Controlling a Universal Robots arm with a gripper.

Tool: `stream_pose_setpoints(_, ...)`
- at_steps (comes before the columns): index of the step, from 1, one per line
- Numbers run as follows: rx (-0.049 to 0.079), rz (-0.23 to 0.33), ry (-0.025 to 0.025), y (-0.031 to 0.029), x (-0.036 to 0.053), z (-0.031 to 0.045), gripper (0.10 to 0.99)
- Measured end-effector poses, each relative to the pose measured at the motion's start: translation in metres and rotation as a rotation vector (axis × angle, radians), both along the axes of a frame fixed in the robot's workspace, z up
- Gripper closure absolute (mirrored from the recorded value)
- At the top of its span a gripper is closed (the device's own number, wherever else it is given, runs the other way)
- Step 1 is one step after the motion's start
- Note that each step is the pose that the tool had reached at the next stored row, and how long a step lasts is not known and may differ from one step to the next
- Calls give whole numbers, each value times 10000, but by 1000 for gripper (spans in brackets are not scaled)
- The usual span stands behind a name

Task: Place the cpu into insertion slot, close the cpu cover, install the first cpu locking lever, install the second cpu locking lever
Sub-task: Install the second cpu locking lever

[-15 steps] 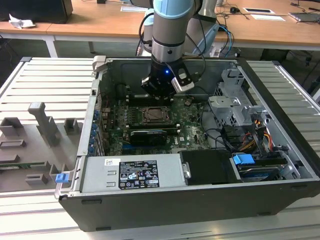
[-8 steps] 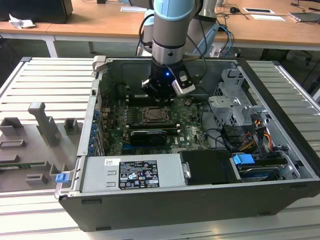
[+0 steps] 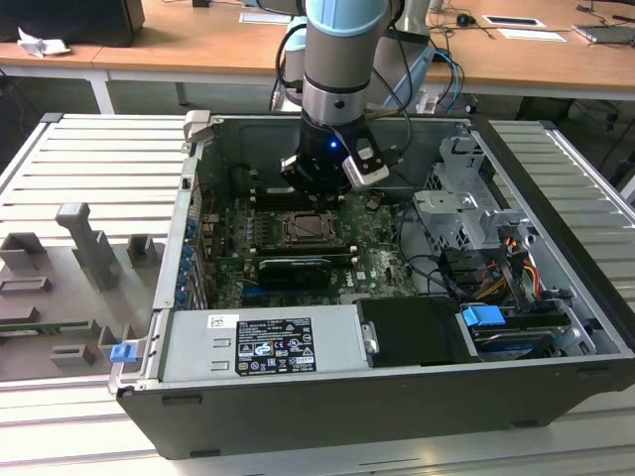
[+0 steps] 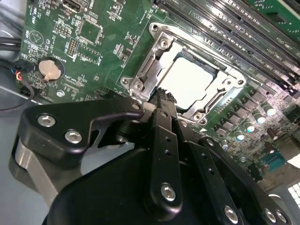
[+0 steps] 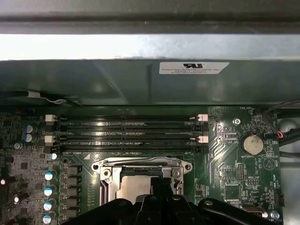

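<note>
- Cpu [image 4: 190, 84] sits flat inside the insertion slot [image 4: 220, 101], its pale face showing bright in the second wrist view; I also see part of it in the first wrist view, behind the black fingers
- Over it I see the cpu cover [image 4: 154, 61] lying down on the socket, the chip's face showing through its square window; the silver frame shows again in the first wrist view [image 5: 140, 165]
- I cannot tell from these views whether either locking lever is latched
- My gripper [image 4: 163, 96] hangs just above the socket's far edge, its black fingers [image 4: 165, 136] pressed together at the tip with nothing between them
- From the exterior view I see the gripper [image 3: 319, 188] low inside the open computer case [image 3: 327, 421], right above the socket [image 3: 305, 229] on the green motherboard [image 3: 372, 253]
- Long black memory slots [image 5: 126, 133] run beside the socket, and a round coin battery [image 5: 251, 144] lies on the board further off
- Toward the exterior view's right, the case holds a metal drive cage [image 3: 461, 213] with a blue tab [image 3: 484, 321] near it, and the grey power supply [image 3: 263, 342] lies along the case's front
</note>
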State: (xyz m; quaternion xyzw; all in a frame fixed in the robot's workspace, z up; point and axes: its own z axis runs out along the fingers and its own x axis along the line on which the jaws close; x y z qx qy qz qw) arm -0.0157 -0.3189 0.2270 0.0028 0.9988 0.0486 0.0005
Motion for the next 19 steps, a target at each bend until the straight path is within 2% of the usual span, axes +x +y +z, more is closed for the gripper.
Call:
stream_pose_setpoints(8, -1, -1, 1, -121, -1, -4, 980)
stream_pose_setpoints(10, -3, -3, 2, -124, -2, 23, 980)
stream_pose_setpoints(13, -1, 0, 1, -127, -1, 147, 980)
stream_pose_setpoints(17, -2, 0, 1, -158, -1, 152, 980)
stream_pose_setpoints(19, 3, -1, 1, -230, -5, 152, 980)
